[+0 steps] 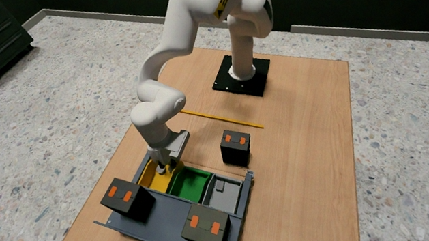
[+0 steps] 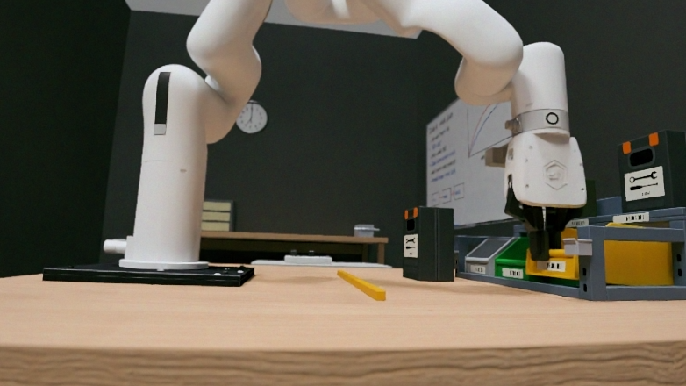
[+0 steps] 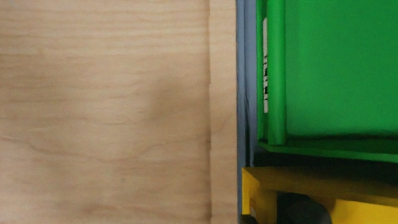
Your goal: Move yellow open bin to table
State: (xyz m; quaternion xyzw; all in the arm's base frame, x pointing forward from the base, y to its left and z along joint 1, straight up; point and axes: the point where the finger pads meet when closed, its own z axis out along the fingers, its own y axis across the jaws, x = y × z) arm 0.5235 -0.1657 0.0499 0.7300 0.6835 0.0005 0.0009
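The yellow open bin (image 1: 158, 176) sits in the left slot of the grey-blue shelf (image 1: 180, 215), next to the green bin (image 1: 189, 183) and the grey bin (image 1: 224, 196). My gripper (image 1: 161, 169) comes down on the yellow bin's front wall and is shut on it. In the exterior view the fingers (image 2: 541, 252) clamp the yellow bin's front lip (image 2: 551, 261). The wrist view shows the yellow bin's rim (image 3: 300, 192) at the bottom and the green bin (image 3: 335, 70) above it. The yellow bin looks empty.
Two dark boxes with orange tabs stand on the shelf's top (image 1: 126, 198) (image 1: 205, 226). A third dark box (image 1: 235, 147) stands on the table beside the shelf. A thin yellow strip (image 1: 221, 118) lies on the table towards the arm's black base (image 1: 242, 76).
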